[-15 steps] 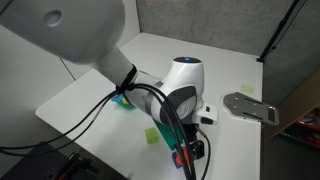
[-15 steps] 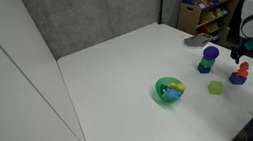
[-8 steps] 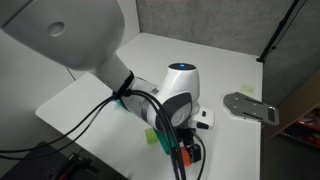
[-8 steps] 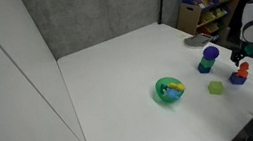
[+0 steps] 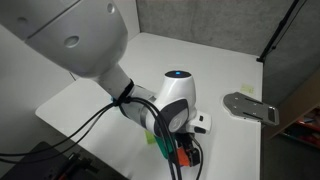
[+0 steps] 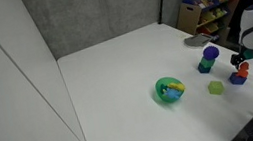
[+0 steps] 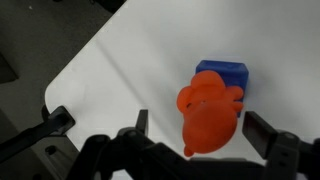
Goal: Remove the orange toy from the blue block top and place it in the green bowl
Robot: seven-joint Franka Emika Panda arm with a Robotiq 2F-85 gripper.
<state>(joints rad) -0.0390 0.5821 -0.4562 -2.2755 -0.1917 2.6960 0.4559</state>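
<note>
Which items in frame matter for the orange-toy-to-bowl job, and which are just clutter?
Job:
- orange toy, sitting on the blue block
- green bowl
- gripper, open, fingers either side of the toy

Lying about:
- yellow-green cube
- purple knob on a green base
- grey flat plate

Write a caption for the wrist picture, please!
Open gripper straddles the orange toy sitting on the blue block.

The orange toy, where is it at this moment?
In the wrist view the orange toy sits on the blue block, within the open claw. In an exterior view it appears just right of the yellow-green cube.
</note>
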